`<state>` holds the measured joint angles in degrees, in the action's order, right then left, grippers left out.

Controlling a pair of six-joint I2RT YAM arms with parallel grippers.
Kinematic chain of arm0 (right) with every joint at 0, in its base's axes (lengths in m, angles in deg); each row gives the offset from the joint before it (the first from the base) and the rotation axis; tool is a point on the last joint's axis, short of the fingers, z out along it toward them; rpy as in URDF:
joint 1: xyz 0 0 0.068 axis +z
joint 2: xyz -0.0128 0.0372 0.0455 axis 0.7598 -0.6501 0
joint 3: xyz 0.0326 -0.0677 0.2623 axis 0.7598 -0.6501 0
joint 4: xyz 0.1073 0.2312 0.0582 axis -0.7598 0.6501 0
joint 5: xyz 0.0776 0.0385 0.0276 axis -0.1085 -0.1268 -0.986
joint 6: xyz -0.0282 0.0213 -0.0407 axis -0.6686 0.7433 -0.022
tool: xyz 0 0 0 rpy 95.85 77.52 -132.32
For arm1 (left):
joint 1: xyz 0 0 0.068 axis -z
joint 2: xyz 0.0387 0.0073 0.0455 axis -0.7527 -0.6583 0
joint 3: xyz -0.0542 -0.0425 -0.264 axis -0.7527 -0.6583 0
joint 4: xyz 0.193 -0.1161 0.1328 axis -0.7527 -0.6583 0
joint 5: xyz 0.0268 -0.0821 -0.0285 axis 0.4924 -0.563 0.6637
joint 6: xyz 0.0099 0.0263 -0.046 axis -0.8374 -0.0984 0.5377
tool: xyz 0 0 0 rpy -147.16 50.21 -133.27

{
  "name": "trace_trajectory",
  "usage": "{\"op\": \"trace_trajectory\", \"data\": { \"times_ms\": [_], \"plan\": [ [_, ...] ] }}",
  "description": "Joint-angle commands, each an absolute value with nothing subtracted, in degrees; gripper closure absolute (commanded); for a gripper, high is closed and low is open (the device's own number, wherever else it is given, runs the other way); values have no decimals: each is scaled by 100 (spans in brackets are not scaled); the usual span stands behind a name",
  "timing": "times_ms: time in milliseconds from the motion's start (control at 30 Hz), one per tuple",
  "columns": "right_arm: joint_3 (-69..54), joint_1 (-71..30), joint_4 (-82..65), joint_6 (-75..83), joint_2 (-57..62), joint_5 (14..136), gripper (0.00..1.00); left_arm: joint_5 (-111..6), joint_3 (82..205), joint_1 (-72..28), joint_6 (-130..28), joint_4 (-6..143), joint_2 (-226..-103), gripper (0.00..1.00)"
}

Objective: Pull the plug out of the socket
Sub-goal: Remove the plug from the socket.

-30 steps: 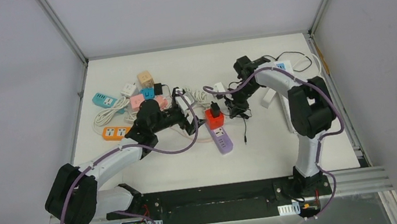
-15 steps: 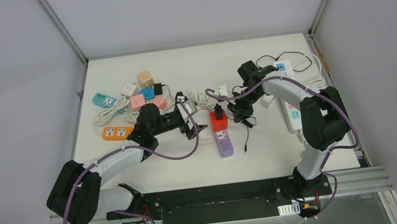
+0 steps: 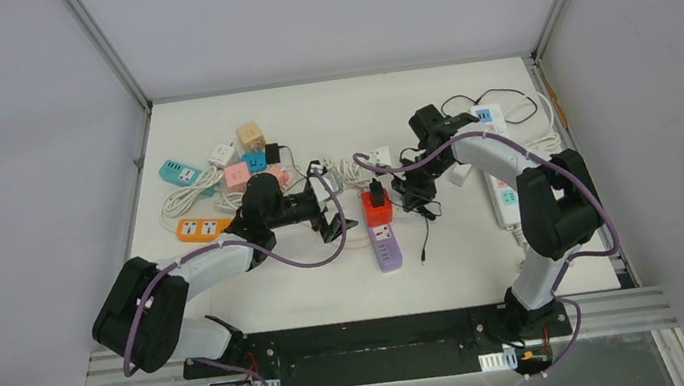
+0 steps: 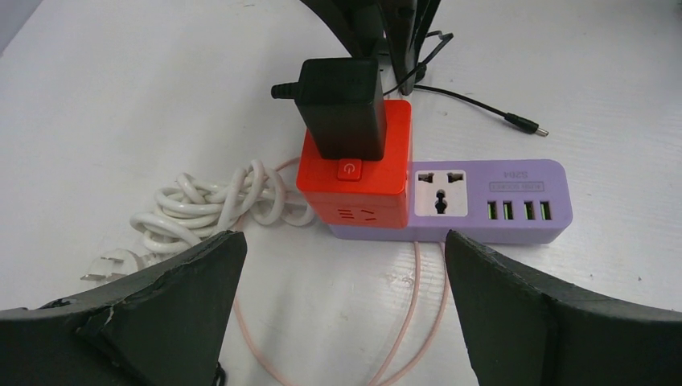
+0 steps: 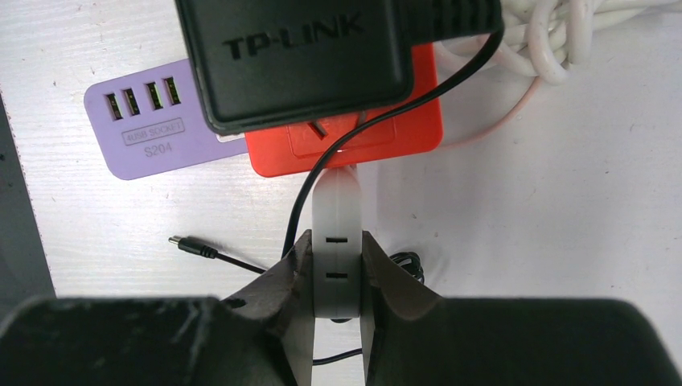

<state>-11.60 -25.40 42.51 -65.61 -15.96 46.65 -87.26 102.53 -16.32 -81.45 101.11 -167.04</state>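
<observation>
A black TP-LINK plug [image 4: 342,104] [image 5: 297,56] [image 3: 375,192] sits plugged into the top of a red socket cube [image 4: 358,189] [image 5: 402,121] [image 3: 376,211]. The cube joins a purple USB strip [image 4: 490,201] [image 5: 153,129] [image 3: 386,244]. My left gripper [image 4: 342,241] [image 3: 331,217] stands wide open just left of the cube, with nothing between its fingers. My right gripper [image 5: 336,241] [image 3: 411,186] is on the cube's right side, shut on a white slotted piece [image 5: 338,209] whose tip reaches the red cube under the plug.
The plug's thin black cable ends in a barrel connector [image 4: 523,126] [image 5: 189,244] lying right of the strip. Coiled white cord [image 4: 209,205] [image 3: 344,165] lies behind. Several coloured sockets [image 3: 224,174] crowd the back left. A white power strip [image 3: 503,193] lies at the right.
The red cube and purple strip have slid a little to the right along with the right gripper. My left arm has lowered a little, jaws staying wide open.
</observation>
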Motion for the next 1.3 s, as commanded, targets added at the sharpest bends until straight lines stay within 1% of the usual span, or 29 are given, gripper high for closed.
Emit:
{"op": "trace_trajectory", "data": {
  "times_ms": [0,133,233,400,500,700,833,967,1133,1267],
  "plan": [
    [-1060,-2493,4455,-6416,-1476,4757,100,-9213,10547,-1692,-8200,10203,-16750,1],
    [-1050,-2493,4436,-6391,-1434,4743,100,-9410,10555,-1692,-8200,10429,-16933,1],
    [-1050,-2484,4435,-6380,-1447,4720,100,-9451,10576,-1684,-8068,11020,-17460,1],
    [-1041,-2454,4437,-6380,-1476,4735,100,-9438,10598,-1684,-7346,13093,-18927,3],
    [-1038,-2449,4434,-6387,-1476,4737,100,-9291,10561,-1684,-7019,14134,-19417,4],
    [-1022,-2424,4446,-6389,-1514,4740,100,-9446,10672,-1667,-6869,14250,-19546,6],
    [-1000,-2414,4446,-6364,-1537,4751,100,-9593,10617,-1658,-6600,14744,-19577,7],
    [-989,-2409,4449,-6341,-1542,4719,100,-9647,10725,-1543,-6551,14764,-19658,10],
    [-970,-2394,4446,-6327,-1555,4728,100,-9783,10887,-1482,-6428,14763,-19852,20],
    [-961,-2380,4449,-6319,-1555,4729,100,-9903,10938,-1448,-6406,14770,-19932,22]
  ]
}}
